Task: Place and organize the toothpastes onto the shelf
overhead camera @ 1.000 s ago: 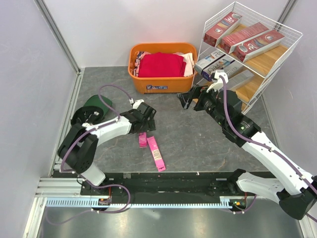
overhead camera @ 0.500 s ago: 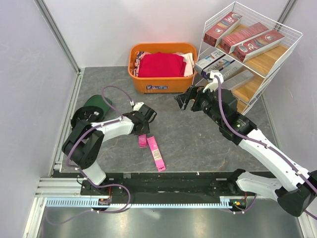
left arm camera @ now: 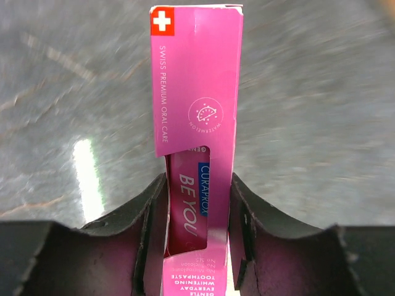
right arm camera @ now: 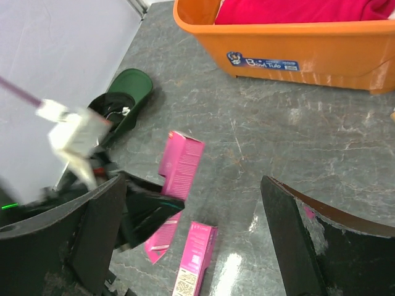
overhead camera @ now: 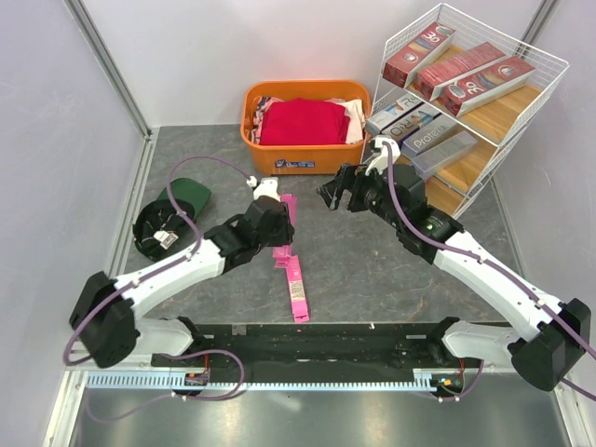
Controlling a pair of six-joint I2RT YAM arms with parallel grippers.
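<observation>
Toothpastes are being observed in three places from the top external camera. Dark red boxes [overhead camera: 461,70] are being carried on the top board of the shelf [overhead camera: 551,63], which is standing at the far-right corner of the table [overhead camera: 372,270]. Silver-grey boxes [overhead camera: 421,128] are lying on its middle board. One pink box [overhead camera: 290,207] is being gripped by the left gripper [overhead camera: 277,226] over the middle of the table, with its free end pointing toward the far edge. A second pink box [overhead camera: 297,291] is lying flat toward the near edge, close to the held one. The right gripper [overhead camera: 337,191] is being held with its jaws wide apart, near the orange basket [overhead camera: 303,160] of red clothes [overhead camera: 303,121] at the far edge. A dark green cap [overhead camera: 186,197] is lying toward the left edge.

From the left wrist camera, the pink box is being clamped on both long sides by the black fingers [left arm camera: 151,213]. Its white-cross end is projecting beyond the tips, and the table behind is blurred.

From the right wrist camera, the fingers [right arm camera: 92,234] are being held spread and are touching no box. The held pink box is being carried tilted, and the second pink box is lying flat nearer the camera.
</observation>
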